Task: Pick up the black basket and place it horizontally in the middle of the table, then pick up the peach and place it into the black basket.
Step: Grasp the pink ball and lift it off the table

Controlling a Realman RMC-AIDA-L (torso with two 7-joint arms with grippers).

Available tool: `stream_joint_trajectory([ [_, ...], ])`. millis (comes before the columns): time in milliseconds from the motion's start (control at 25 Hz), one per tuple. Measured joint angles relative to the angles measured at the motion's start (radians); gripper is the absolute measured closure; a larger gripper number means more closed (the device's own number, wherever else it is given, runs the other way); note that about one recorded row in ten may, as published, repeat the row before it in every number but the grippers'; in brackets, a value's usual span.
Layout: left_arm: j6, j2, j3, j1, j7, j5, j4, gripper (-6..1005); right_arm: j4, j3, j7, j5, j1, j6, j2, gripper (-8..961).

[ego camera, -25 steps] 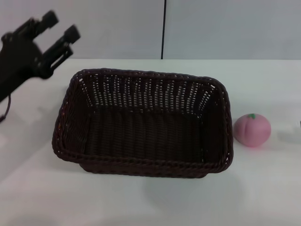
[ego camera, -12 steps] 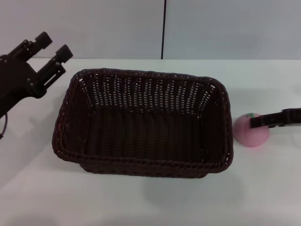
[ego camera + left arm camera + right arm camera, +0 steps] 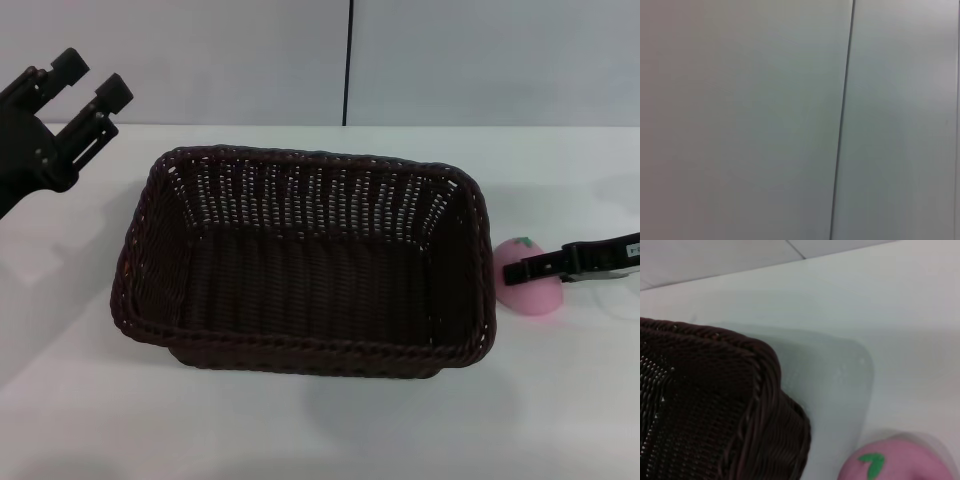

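The black basket (image 3: 305, 265) lies lengthwise across the middle of the white table (image 3: 300, 430), empty. The pink peach (image 3: 530, 292) sits on the table just off the basket's right end. My right gripper (image 3: 518, 270) reaches in from the right edge and hangs in front of the peach's top. The right wrist view shows a basket corner (image 3: 715, 405) and the peach (image 3: 900, 465) with its green stem spot. My left gripper (image 3: 88, 78) is open and empty, raised off the basket's far left corner.
A grey wall with a dark vertical seam (image 3: 349, 60) runs behind the table. The left wrist view shows only that wall and seam (image 3: 842, 120). Bare tabletop lies in front of the basket and to both sides.
My left gripper has drawn back to the left, away from the basket. My right gripper has come in from the right edge and now reaches over the peach.
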Motion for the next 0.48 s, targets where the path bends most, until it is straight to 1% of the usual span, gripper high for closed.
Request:
stream_joint_trajectory([
  [320, 0.008, 0.0, -0.036, -0.007, -0.032, -0.001, -0.001, 396, -0.022, 0.006, 0.005, 0.003, -0.017, -0.02, 0.005, 356],
  [400, 0.012, 0.0, -0.037, -0.007, -0.034, -0.001, 0.0, 396, -0.026, 0.009, 0.005, 0.007, -0.02, -0.026, 0.006, 431],
  [480, 0.019, 0.0, -0.037, -0.007, -0.035, -0.001, -0.001, 396, -0.071, 0.013, 0.005, 0.025, -0.037, -0.052, 0.014, 506],
])
